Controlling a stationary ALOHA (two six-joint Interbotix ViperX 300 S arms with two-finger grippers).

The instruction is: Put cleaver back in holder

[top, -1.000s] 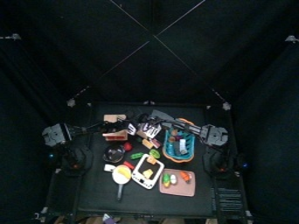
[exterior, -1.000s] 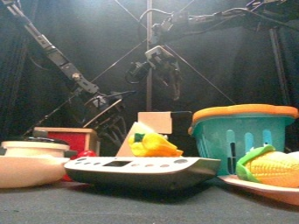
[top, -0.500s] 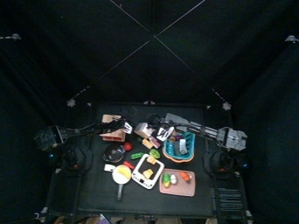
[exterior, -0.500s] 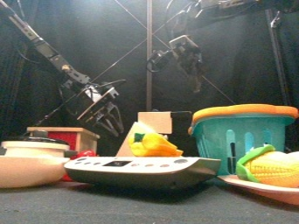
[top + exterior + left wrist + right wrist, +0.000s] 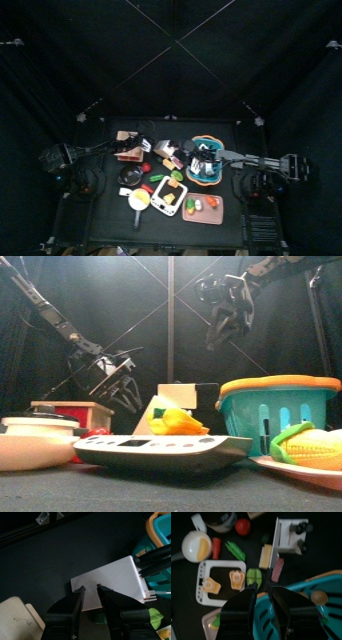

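Observation:
The holder is a white block with black handles, at the table's middle; the front view shows the holder behind the yellow pepper. My left gripper hangs open just above and to the left of it, nothing between the fingers. My right gripper is raised high over the teal basket, open and empty. I cannot pick out the cleaver in any view.
The white holder with black handles on one side stands mid-table. The teal basket is on the right. A white scale, a bowl, a corn plate and toy food crowd the front.
The right arm has risen and drawn back to the right, from over the table's middle to above the basket. The left gripper lifted slightly early on, then held still.

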